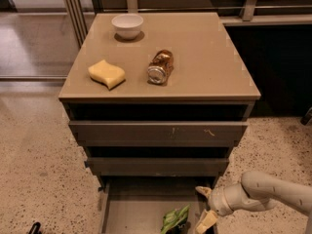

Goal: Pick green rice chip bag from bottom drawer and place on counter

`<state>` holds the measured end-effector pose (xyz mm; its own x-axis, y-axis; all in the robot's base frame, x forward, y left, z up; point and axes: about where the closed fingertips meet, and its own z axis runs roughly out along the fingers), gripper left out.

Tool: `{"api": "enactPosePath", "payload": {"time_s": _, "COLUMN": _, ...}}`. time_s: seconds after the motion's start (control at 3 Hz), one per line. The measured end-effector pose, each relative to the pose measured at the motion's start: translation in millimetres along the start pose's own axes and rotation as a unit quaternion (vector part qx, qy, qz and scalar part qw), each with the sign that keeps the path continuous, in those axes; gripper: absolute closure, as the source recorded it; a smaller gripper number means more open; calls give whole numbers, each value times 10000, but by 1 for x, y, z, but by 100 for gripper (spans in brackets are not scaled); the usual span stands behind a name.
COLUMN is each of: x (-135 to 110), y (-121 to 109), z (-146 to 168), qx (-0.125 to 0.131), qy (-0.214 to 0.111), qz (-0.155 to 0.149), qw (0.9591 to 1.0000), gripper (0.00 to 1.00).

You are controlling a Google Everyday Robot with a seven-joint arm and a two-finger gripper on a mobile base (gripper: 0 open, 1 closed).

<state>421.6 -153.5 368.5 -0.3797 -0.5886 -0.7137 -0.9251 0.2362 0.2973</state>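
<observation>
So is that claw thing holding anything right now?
Nothing. The gripper is open over the bottom drawer, its fingers spread just right of the green bag, which lies on the drawer floor.

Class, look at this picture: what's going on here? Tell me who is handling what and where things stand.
A robot arm reaches in from the right, with its claw low at the right side of the open bottom drawer and its fingers spread. The green chip bag lies on the drawer floor just left of the claw, not yet gripped. On the counter sit a yellow sponge, a brown can on its side and a white bowl.
</observation>
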Motion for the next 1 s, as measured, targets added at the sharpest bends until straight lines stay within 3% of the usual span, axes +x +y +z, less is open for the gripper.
{"api": "enactPosePath", "payload": {"time_s": 0.33, "x": 14, "y": 7, "z": -1, "qx": 87, "qy": -55, "qz": 135, "qw": 9999, "gripper": 0}}
{"api": "enactPosePath", "payload": {"time_s": 1.0, "x": 16, "y": -13, "z": 30, "qx": -65, "qy": -299, "qz": 0, "qw": 9995, "gripper": 0}}
